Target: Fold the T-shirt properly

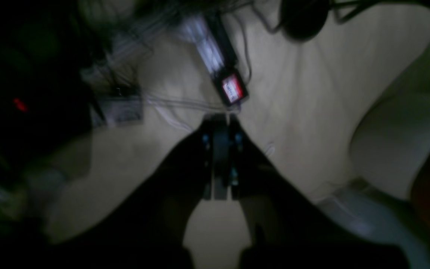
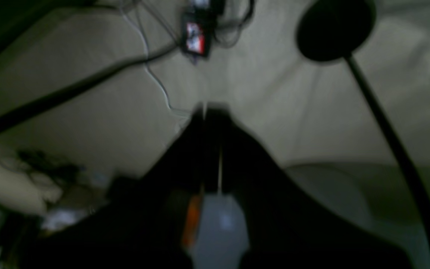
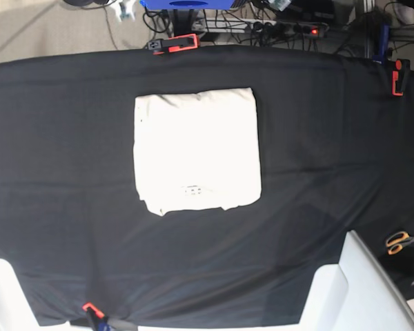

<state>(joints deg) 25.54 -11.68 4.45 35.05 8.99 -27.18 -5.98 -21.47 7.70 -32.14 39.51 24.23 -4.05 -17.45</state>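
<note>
The cream T-shirt lies folded into a neat rectangle on the black table cloth, left of centre and toward the back. A tiny dark printed mark shows near its front edge. Both grippers partly appear at the back edge of the base view. In the blurred left wrist view my left gripper is shut with nothing in it, held off the table over a pale surface with cables. In the blurred right wrist view my right gripper is also shut and empty. The T-shirt shows in neither wrist view.
Orange clamps hold the cloth at the back, the right rear and the front left. Orange-handled scissors lie at the far right. White structures stand at the front right and front left. Cables lie behind the table.
</note>
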